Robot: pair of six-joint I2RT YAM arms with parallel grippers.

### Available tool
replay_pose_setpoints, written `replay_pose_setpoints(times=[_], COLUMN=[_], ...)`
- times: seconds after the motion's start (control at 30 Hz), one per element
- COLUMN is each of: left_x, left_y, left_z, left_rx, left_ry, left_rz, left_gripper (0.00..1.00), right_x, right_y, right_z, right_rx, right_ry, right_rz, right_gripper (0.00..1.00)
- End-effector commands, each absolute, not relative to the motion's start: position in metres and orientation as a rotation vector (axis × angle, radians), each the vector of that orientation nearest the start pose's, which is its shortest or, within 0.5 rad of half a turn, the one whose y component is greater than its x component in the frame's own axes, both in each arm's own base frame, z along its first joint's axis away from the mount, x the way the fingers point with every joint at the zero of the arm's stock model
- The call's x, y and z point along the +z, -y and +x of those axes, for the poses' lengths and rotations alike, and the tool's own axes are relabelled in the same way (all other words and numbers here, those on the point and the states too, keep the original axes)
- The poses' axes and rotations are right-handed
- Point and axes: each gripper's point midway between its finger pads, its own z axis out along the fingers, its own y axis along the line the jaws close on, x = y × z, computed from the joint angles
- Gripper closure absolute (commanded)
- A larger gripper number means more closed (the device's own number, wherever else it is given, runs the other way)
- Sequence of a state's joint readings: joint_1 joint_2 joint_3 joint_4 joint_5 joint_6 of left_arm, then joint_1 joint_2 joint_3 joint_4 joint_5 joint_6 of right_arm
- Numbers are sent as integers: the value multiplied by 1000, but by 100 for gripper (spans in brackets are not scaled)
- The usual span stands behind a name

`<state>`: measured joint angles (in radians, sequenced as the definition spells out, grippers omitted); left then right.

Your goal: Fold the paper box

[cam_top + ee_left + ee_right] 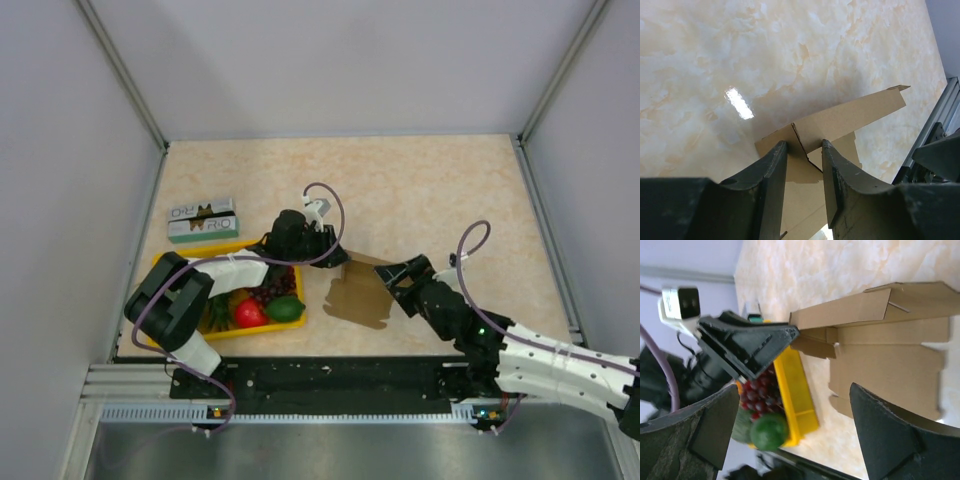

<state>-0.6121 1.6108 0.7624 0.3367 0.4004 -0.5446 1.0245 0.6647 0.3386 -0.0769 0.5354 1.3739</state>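
Observation:
The paper box (356, 297) is a flat brown cardboard sheet lying mid-table, with its far flap raised. My left gripper (336, 260) reaches in from the left and is shut on the left corner of that raised flap. In the left wrist view the folded corner of the paper box (840, 122) sits between the two dark fingers (771, 170). My right gripper (400, 274) stands at the sheet's right edge, wide open with nothing between its fingers. In the right wrist view the paper box (890, 365) lies beyond the right gripper (794, 387), flap up.
A yellow tray (262, 332) left of the sheet holds a red fruit (250, 313), a green lime (286, 308) and dark grapes (271, 291). A green-and-white carton (203, 221) lies behind it. Grey walls enclose the table; a metal rail (330, 385) runs along the near edge.

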Motion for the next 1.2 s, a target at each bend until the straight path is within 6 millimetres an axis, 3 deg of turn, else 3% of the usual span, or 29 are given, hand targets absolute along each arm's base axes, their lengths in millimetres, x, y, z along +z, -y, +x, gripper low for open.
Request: replay_pose_setpoints(times=[0.0,0.03,0.07,0.17,0.2,0.33,0.47,0.87,1.1,1.17], left_x=[83,83,83,83,84,83,85,88,88,88], left_y=[305,305,306,306,307,305,303,302,303,302], left_z=[289,289,289,288,288,286,285,285,283,284], left_rx=[-1027,-1028,-1030,-1031,-1029,-1015,-1006,-1002,-1002,-992], left_ry=[-2235,-2234,-2231,-2233,-2229,-2228,-2222,-2210,-2206,-2200], left_rz=[329,328,330,334,334,335,339,337,345,352], left_gripper=[62,63,63,63,63,63,63,63,63,62], right_x=[187,187,171,171,160,146,133,118,115,116], right_y=[-220,-221,-221,-218,-218,-213,-208,-208,-217,-215], right_z=[225,228,231,241,243,249,256,269,278,280], right_rx=[1342,1367,1337,1345,1324,1253,1232,1145,1174,1179], right_ry=[-1611,-1574,-1581,-1493,-1499,-1483,-1472,-1494,-1485,-1476], right_rz=[1224,1274,1316,1358,1382,1432,1478,1472,1456,1451], right_gripper=[14,19,24,25,26,33,49,55,80,94])
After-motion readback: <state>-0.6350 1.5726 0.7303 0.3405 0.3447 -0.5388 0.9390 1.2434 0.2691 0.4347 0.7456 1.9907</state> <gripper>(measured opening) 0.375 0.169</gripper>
